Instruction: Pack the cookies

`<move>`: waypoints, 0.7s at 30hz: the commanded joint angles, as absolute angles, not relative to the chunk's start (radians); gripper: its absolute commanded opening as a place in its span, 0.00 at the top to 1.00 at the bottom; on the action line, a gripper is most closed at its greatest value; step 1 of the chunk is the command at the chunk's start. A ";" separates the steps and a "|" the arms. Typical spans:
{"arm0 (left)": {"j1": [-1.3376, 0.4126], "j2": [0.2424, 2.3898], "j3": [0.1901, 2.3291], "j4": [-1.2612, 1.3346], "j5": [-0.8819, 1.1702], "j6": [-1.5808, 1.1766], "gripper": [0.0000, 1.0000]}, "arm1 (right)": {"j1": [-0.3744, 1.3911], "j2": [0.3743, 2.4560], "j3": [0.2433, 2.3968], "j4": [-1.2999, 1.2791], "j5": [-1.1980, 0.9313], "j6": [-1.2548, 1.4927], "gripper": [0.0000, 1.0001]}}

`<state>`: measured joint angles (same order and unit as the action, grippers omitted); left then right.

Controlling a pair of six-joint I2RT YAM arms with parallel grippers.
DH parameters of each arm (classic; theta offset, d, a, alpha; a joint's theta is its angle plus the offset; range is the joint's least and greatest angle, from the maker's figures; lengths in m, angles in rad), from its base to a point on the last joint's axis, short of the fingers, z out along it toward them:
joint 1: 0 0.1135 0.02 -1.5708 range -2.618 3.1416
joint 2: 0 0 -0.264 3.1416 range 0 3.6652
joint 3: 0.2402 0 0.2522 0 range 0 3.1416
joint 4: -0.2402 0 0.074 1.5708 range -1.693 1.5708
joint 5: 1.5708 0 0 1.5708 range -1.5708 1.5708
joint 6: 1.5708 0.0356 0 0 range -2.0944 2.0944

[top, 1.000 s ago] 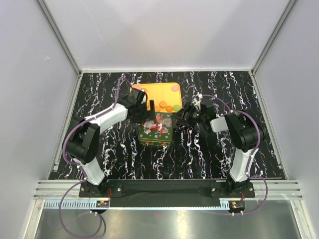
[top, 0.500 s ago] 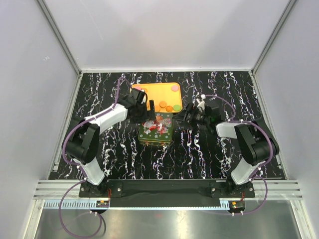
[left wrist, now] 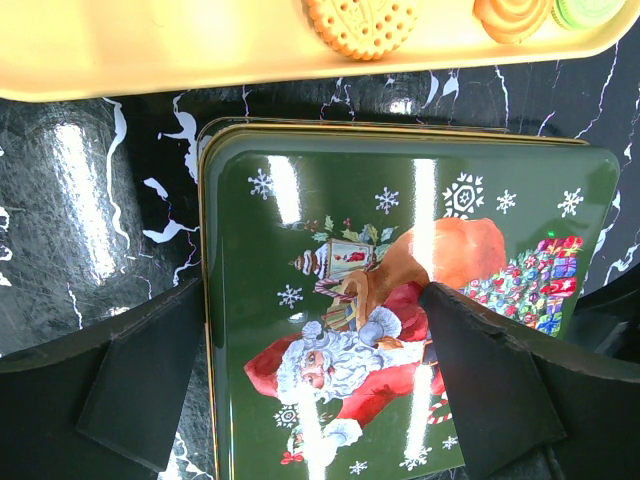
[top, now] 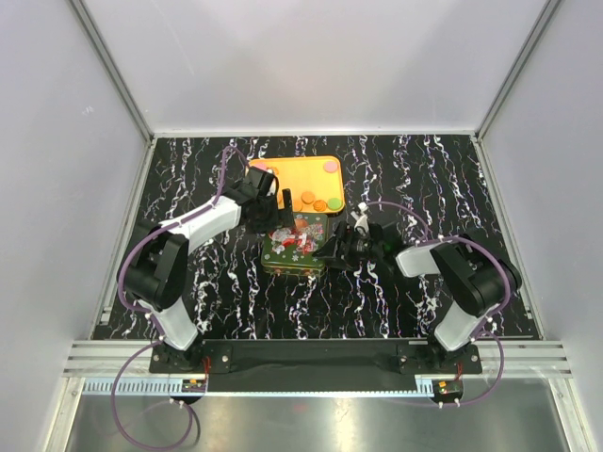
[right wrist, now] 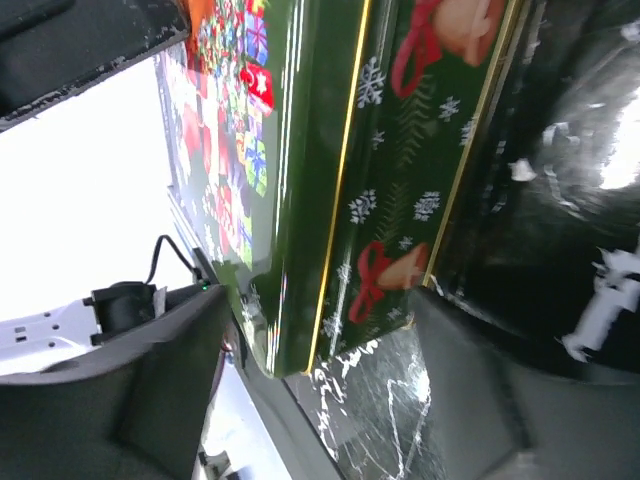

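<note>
Two claws, both mine, over black marbled table. Orange tray at far centre; green Santa tin just nearer, lid on. My left claw spread wide above lid, gripping nothing. My right claw spread wide about tin's right corner. Cookies on tray: small round discs, mostly orange, few pink, green; lying flat, faces up, no long axis.
</note>
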<state>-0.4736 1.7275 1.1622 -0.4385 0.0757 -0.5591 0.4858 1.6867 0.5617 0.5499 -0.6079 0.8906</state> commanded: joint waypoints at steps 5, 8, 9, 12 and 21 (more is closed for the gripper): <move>-0.480 1.732 1.143 -0.433 0.071 -0.569 0.05 | 0.508 1.819 0.522 0.754 -0.597 0.957 0.41; -0.480 1.732 1.140 -0.431 0.074 -0.568 0.05 | 0.508 1.867 0.500 0.814 -0.594 0.979 0.54; -0.480 1.732 1.137 -0.430 0.074 -0.569 0.05 | 0.508 1.879 0.494 0.830 -0.595 0.991 0.57; -0.480 1.727 1.129 -0.423 0.078 -0.571 0.05 | 0.506 1.914 0.480 0.868 -0.594 1.002 0.64; -0.480 1.724 1.146 -0.445 0.071 -0.549 0.05 | 0.505 1.751 0.547 0.665 -0.562 0.912 0.26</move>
